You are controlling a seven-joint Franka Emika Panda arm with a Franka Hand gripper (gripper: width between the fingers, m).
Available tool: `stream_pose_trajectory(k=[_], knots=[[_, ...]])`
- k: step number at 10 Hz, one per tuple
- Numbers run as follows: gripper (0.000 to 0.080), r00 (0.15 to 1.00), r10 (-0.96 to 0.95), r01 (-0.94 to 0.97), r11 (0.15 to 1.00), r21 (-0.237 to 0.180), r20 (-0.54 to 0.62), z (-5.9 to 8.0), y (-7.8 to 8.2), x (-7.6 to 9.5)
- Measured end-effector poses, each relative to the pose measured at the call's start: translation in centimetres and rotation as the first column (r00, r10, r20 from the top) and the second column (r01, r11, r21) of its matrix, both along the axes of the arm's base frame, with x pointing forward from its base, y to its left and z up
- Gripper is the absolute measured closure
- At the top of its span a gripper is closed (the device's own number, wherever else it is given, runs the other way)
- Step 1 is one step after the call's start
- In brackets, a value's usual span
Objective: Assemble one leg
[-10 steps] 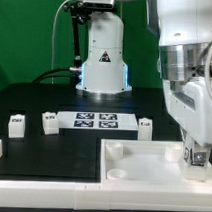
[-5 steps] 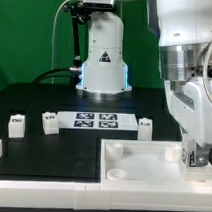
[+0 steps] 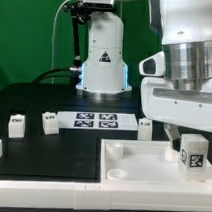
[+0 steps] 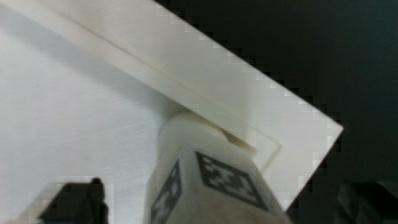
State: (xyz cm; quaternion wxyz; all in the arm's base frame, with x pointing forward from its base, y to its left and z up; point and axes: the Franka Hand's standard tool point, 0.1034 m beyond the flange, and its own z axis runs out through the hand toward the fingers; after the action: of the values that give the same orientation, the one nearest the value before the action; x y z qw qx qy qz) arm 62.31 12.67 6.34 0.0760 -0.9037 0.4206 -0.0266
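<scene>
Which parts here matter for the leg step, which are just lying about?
In play:
- leg, standing on the panel's corner
- white panel
- end effector, open around the leg

Lying about:
- three spare legs
- marker board

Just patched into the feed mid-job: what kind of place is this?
Likely a robotics lab test bench: a black table, a fixed marker board of printed tags, and a green backdrop.

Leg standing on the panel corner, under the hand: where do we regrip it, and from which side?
Judging by its pose, grip the leg on its upper half, coming straight down. It stands upright on the white panel, so only the top is clear. The open hand already straddles it; the fingers would meet flat opposite faces.
</scene>
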Motion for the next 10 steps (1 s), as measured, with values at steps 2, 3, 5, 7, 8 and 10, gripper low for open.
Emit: stream_pose_trajectory(k=[2, 3, 5, 7, 8, 10], knots=[[0.0150, 0.970, 0.242, -0.241, 0.970, -0.036, 0.028, 0.15, -0.29, 0.26], [0.0150, 0.941, 0.336, -0.334, 0.941, -0.055, 0.033, 0.15, -0.33, 0.27], [0.0150, 0.858, 0.512, -0.507, 0.855, -0.107, 0.032, 0.26, -0.23, 0.37], [0.0150, 0.700, 0.714, -0.703, 0.691, -0.165, 0.008, 0.26, -0.37, 0.41], [0.0150, 0.587, 0.810, -0.796, 0.576, -0.186, -0.006, 0.22, -0.83, 0.48], [0.0150, 0.593, 0.805, -0.792, 0.582, -0.185, -0.005, 0.21, -0.82, 0.48]])
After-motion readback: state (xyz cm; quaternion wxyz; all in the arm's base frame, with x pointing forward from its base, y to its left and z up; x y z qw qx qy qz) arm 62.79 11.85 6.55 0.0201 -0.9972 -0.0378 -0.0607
